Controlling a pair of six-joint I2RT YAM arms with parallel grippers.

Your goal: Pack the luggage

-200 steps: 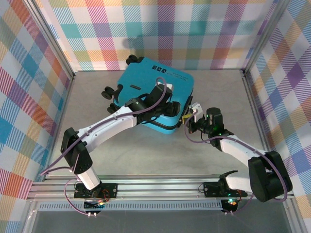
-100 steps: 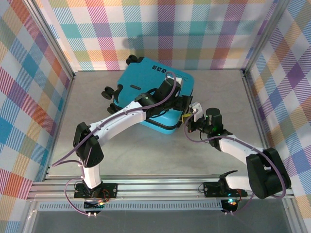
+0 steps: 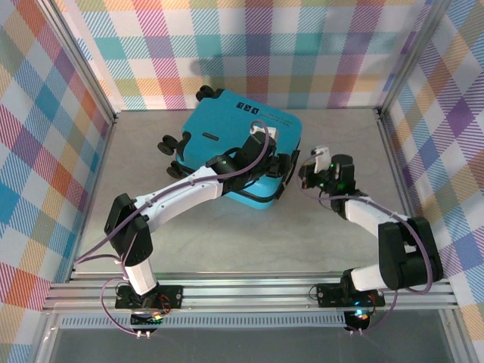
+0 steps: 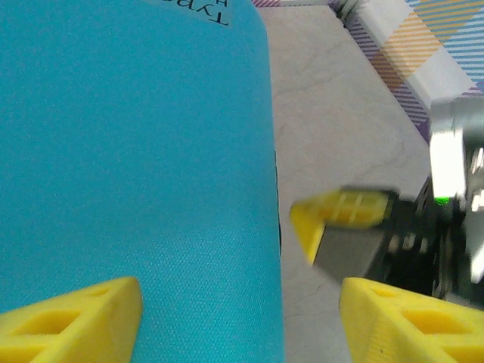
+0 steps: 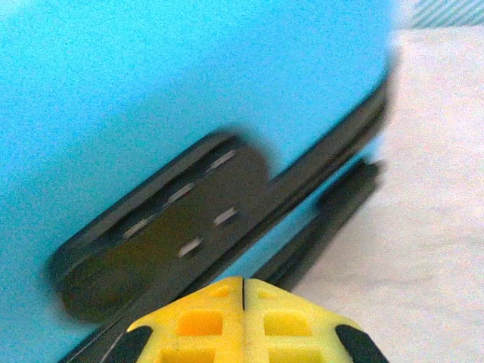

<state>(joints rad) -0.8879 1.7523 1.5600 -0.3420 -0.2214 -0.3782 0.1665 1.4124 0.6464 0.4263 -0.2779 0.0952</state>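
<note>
The luggage (image 3: 227,132) lies shut and flat on the bench (image 3: 227,242), toward the far edge and about midway along it, its wheels (image 3: 171,144) pointing at the far left corner.

My left fingers (image 4: 240,295) are released and spread wide over the shell's right rim. One tip hangs above the turquoise lid, the other out past the edge above bare bench. My right fingers (image 5: 242,306) are clenched on nothing, and they point at the case's right side, close to the black side handle (image 5: 166,227) and the zipper edge (image 5: 340,144).

What worries me most is how near my two sets of fingers are. From the left wrist I see a right fingertip just beyond the rim, between my own tips. If I close the left or nudge the right inward, they could knock together instead of meeting the case.

The shell is smooth and rounded, so a pinch on that rim may slide off. A push from my clenched right fingers could also shove the case along the bench or swing it round — nothing braces its far side.

I cannot tell whether the zipper is run shut all round. Prying at a lid that is zipped would only drag the whole case.
</note>
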